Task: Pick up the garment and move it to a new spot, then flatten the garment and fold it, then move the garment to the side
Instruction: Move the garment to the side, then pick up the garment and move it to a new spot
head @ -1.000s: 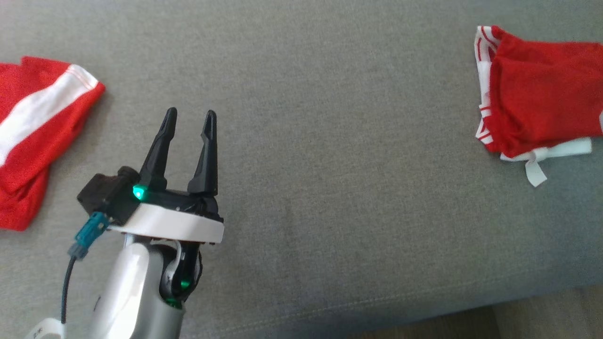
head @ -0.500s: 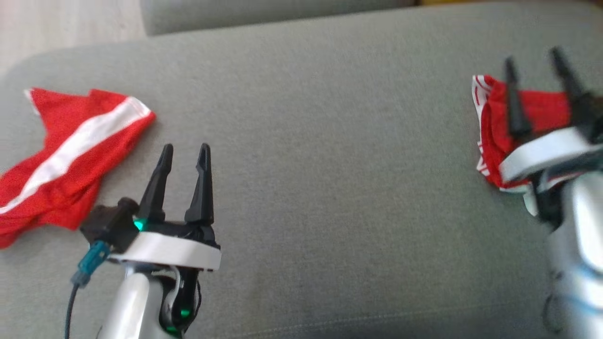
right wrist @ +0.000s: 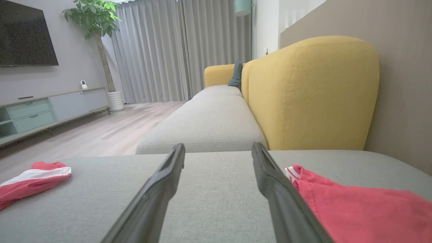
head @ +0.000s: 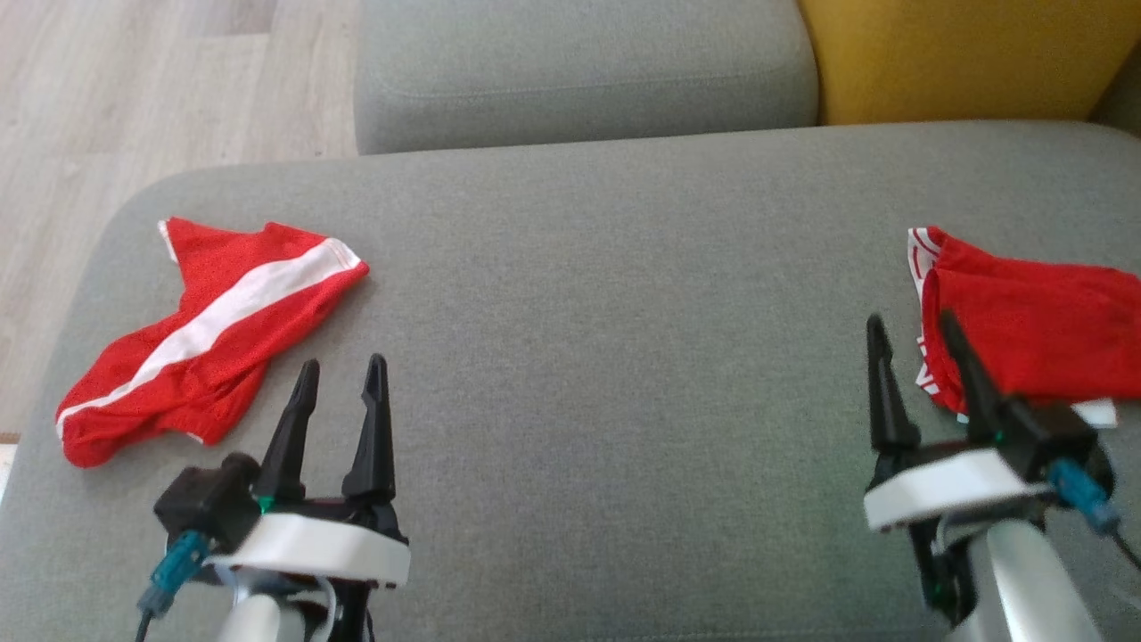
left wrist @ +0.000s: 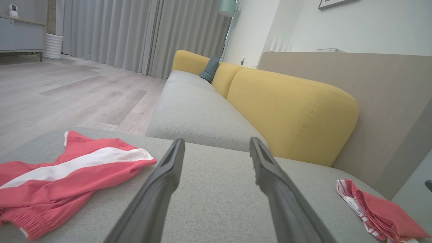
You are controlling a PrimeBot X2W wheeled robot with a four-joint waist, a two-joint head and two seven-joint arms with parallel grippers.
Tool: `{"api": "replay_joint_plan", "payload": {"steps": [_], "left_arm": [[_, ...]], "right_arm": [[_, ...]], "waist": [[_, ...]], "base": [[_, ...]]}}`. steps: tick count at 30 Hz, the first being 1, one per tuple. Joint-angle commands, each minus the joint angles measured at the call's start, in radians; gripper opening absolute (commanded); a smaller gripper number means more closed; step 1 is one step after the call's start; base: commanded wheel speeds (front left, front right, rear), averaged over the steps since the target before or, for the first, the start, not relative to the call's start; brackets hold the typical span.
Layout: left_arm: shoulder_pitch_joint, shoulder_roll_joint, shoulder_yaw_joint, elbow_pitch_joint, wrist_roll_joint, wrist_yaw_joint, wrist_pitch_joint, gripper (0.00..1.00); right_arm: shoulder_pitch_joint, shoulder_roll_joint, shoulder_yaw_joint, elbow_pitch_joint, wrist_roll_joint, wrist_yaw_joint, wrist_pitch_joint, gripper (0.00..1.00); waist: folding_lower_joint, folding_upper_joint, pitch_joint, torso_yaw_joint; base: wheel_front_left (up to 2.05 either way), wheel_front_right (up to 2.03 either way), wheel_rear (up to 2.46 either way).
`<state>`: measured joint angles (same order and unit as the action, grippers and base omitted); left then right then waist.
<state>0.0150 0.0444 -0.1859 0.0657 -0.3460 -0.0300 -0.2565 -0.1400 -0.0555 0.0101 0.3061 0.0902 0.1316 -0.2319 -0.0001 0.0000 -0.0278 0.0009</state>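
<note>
Red cloth garment with a broad white stripe [head: 214, 348] lies crumpled near the left edge of the grey fabric sofa cushion [head: 606, 312], well apart from a second red, white-trimmed garment [head: 1025, 330] at the right. We hold our left hand [head: 343, 364] and right hand [head: 911, 319] low over the cushion, fingers apart and empty, probably poised to reach. We read no brand or writing.

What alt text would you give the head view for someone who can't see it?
The open left gripper and open right gripper hover over a grey sofa seat; a white-striped red garment lies left, a folded red garment right.
</note>
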Motion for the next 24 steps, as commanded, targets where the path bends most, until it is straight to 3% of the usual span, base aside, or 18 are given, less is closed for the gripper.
{"api": "replay_joint_plan", "payload": {"steps": [1,11,24], "left_arm": [[-0.026,0.006,0.029,-0.04,-0.005,0.009,-0.005,1.0],[0.009,0.006,0.024,-0.068,-0.011,0.059,-0.005,1.0],[0.005,0.006,0.027,-0.09,-0.003,0.064,-0.005,1.0]], "right_arm": [[-0.01,0.005,0.034,-0.043,0.022,-0.001,-0.019,1.0],[0.087,0.005,0.052,-0.101,0.107,-0.001,-0.029,1.0],[0.088,0.005,0.056,-0.124,0.108,-0.001,-0.03,1.0]], "waist": [[0.0001,0.0,-0.007,0.004],[0.0001,0.0,-0.01,0.0],[0.0001,0.0,-0.009,-0.006]], "base": [[0.0,0.0,0.0],[0.0,0.0,0.0],[0.0,0.0,0.0]]}}
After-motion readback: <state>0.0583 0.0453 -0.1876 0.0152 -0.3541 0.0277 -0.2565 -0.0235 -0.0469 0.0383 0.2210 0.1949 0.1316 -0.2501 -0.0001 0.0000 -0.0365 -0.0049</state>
